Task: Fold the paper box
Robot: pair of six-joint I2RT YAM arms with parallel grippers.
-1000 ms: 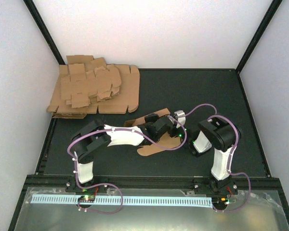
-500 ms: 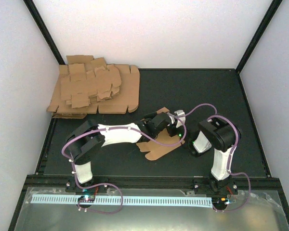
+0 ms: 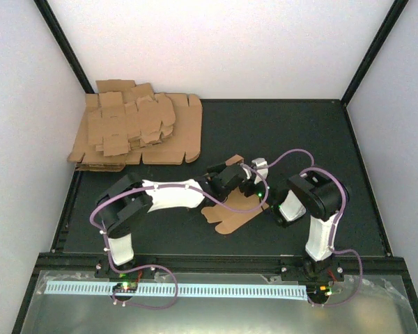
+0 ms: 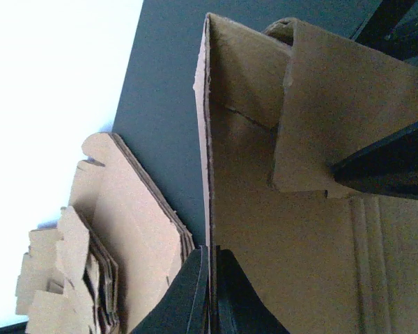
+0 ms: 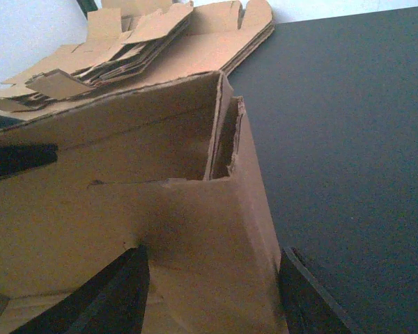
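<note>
Lying at the far left of the dark surface [image 3: 299,132], a pile of cardboard sheets [image 3: 136,132] spreads loosely against the wall, its notched flaps pointing several ways. From the near left, the left arm [image 3: 171,195] stretches low and to the right, toward the middle. The left fingers [image 4: 188,296] are pinched shut on the thin top edge of an upright wall of the paper box [image 3: 226,216]. The box sits in the middle of the surface between the two arms. It is half raised: its near part with rounded tabs lies flat, while its far part stands up in walls, one flap bent inward. On the right, the right arm [image 3: 320,229] bends down to the box's right end. The right fingers [image 5: 118,299] stand apart on either side of a folded corner; I cannot tell whether they press it.
</note>
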